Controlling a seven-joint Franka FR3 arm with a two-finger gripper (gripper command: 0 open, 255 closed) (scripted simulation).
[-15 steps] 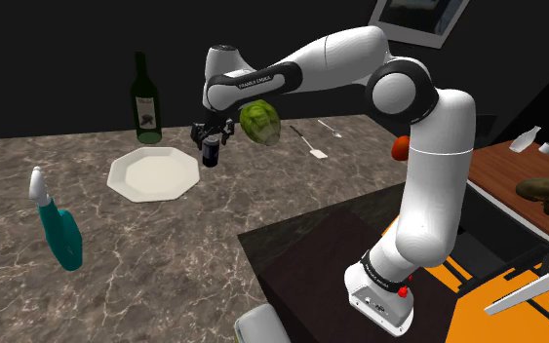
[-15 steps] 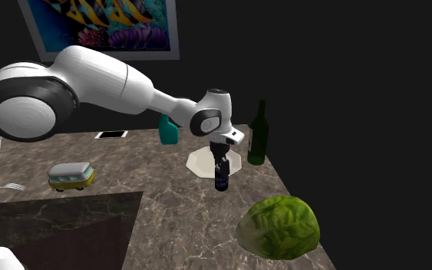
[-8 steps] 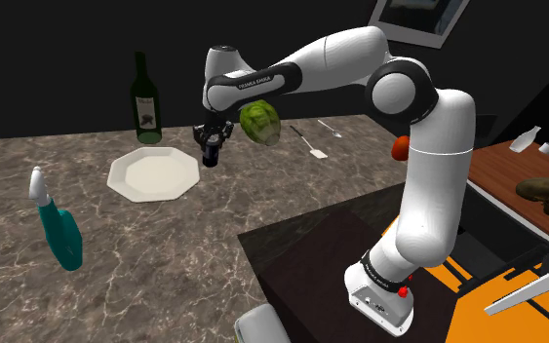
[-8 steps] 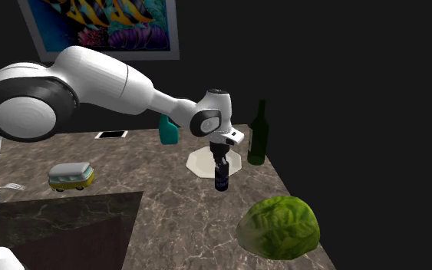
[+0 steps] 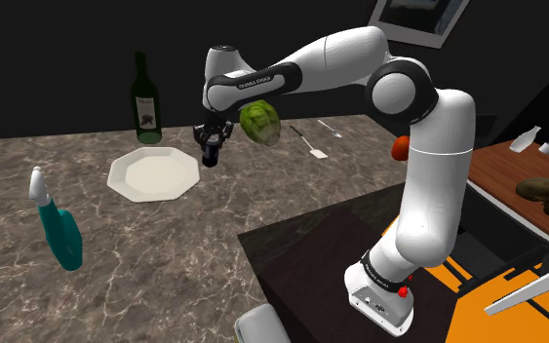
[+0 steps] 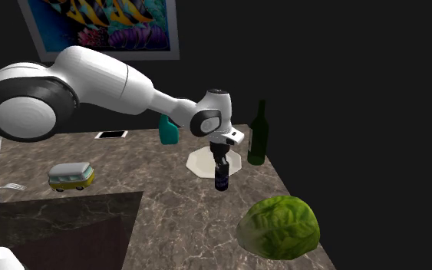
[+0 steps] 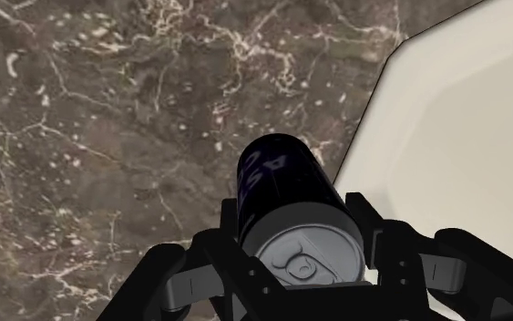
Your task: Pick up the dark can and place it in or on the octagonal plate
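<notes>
The dark can (image 5: 210, 155) stands upright on the marble counter, just off the white octagonal plate (image 5: 153, 173) toward the shoulder view's right. My black gripper (image 5: 209, 139) comes down from above and is shut on the can's top part. In the wrist view the fingers (image 7: 230, 239) clasp the dark blue can (image 7: 286, 187) just below its silver lid, and the plate (image 7: 464, 137) lies close beside it. In the second exterior view the can (image 6: 221, 179) stands under the gripper (image 6: 220, 163), in front of the plate (image 6: 203, 163).
A green wine bottle (image 5: 145, 97) stands behind the plate. A teal spray bottle (image 5: 59, 229) is near the counter's front left. A lettuce head (image 5: 260, 122) and a spatula (image 5: 306, 138) lie to the right. A toy van (image 6: 70, 176) sits by the dark inset panel (image 5: 311, 253).
A second ago the fingers stood open around the can; they have closed on it. Arm and can have stayed in place since.
</notes>
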